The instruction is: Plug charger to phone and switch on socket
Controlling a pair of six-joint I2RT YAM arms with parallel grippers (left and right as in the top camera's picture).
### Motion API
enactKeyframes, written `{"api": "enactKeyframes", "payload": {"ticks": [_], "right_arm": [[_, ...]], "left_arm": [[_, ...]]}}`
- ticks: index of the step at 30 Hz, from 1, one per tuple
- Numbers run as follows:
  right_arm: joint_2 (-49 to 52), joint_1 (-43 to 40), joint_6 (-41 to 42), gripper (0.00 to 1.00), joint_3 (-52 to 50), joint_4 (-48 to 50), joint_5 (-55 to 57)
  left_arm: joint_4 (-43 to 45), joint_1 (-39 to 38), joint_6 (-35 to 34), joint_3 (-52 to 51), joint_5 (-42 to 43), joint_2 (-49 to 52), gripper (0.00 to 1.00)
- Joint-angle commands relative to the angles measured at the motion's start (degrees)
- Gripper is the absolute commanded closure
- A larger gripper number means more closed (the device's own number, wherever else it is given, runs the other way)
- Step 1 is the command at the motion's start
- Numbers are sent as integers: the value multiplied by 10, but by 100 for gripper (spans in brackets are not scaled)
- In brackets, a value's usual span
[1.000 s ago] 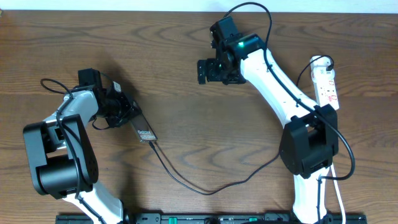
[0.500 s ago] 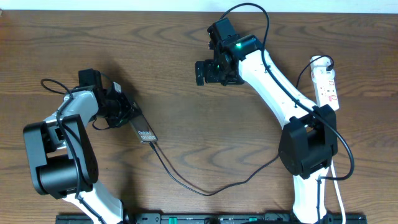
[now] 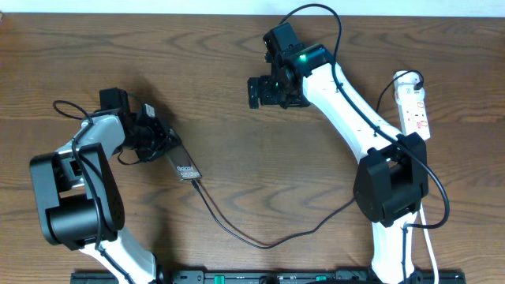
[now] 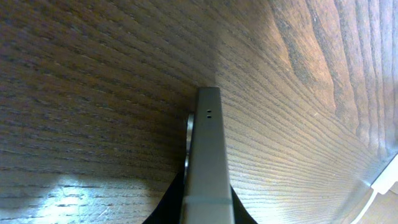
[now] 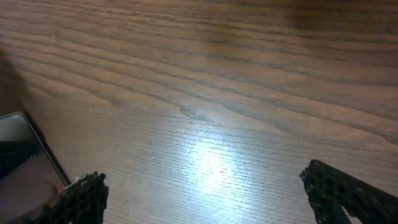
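Observation:
The phone [image 3: 184,168] lies slanted on the wooden table, lettering up. My left gripper [image 3: 163,146] is shut on its upper end. In the left wrist view the phone [image 4: 208,143] shows edge-on between my dark fingers [image 4: 207,208]. The charger cable [image 3: 260,241] runs from the phone's lower end, where its tip [image 3: 195,181] meets the phone, in a loop towards the right arm's base. The white socket [image 3: 415,106] lies at the far right. My right gripper [image 3: 265,89] is open and empty above the bare table middle [image 5: 214,199]; the phone's corner [image 5: 22,158] shows at the left of the right wrist view.
The right arm's base [image 3: 342,277] stands well in front of the socket, with thick black arm cables and a white cord [image 3: 430,252] near it. The left arm's base [image 3: 75,189] stands at the left. A black rail [image 3: 260,277] lines the front edge.
My right gripper has shifted slightly to the left. The left gripper and the phone have barely moved.

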Motion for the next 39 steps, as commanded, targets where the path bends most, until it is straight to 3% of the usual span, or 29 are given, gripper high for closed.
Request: {"api": "enactKeyframes", "payload": {"ticks": [1, 5, 10, 39], "right_arm": [[-3, 2, 9, 1, 11, 0, 7], [-3, 2, 9, 1, 11, -1, 7], [-3, 2, 9, 1, 11, -1, 7], [-3, 2, 8, 1, 11, -1, 9]], "left_arm": [[-9, -1, 0, -13, -23, 26, 93], [-11, -1, 0, -13, -23, 26, 91], [-12, -1, 0, -13, -23, 26, 79], [-39, -1, -1, -13, -41, 26, 67]]}}
